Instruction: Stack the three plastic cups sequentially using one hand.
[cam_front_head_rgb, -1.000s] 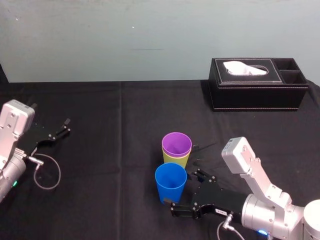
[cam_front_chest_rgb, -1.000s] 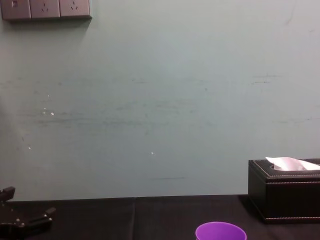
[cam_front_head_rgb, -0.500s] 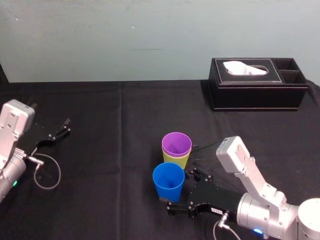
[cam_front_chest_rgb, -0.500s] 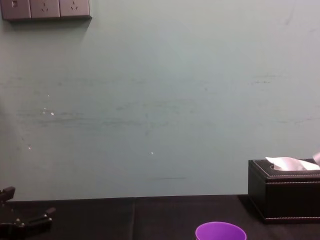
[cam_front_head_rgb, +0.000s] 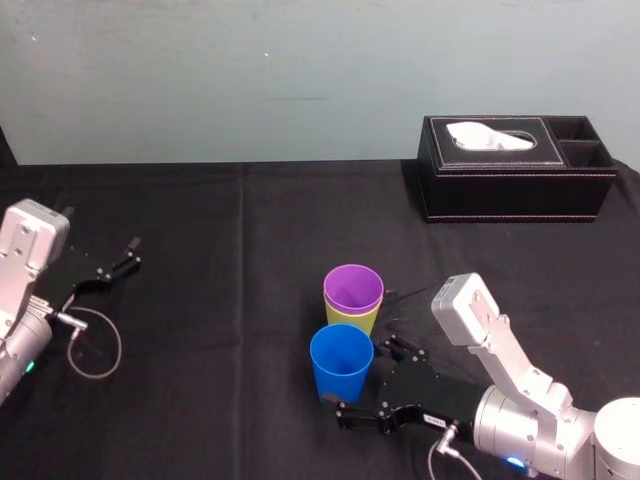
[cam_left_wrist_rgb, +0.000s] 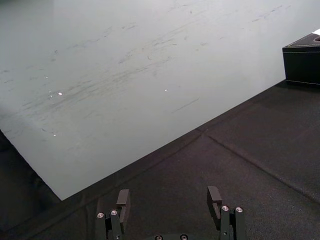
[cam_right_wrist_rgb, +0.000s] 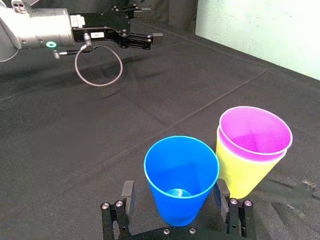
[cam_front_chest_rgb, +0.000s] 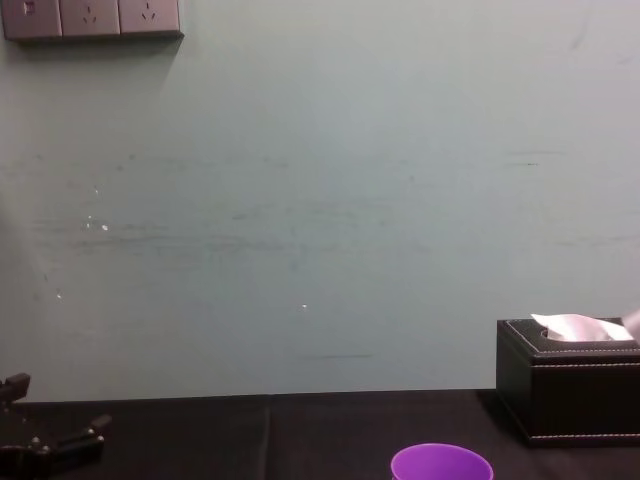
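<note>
The blue cup (cam_front_head_rgb: 341, 362) stands upright on the black table (cam_front_head_rgb: 220, 300) near its middle, mouth up and long axis vertical. Its lower body sits between the fingers of the right gripper (cam_front_head_rgb: 374, 385), which are spread wide on either side and not clamped on it. Just beyond it the purple cup (cam_front_head_rgb: 353, 288) sits nested upright in the yellow-green cup (cam_front_head_rgb: 352, 318), and well off to the left the left gripper (cam_front_head_rgb: 110, 265) rests with its jaws apart, holding nothing.

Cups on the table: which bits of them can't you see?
- Yellow-green cup: inside hidden by the purple cup nested in it, head and right wrist views; base behind the blue cup, head view.
- Purple cup: below its rim, cut off by the chest view's bottom edge.
- Tissue box: right end cut off, chest view.
</note>
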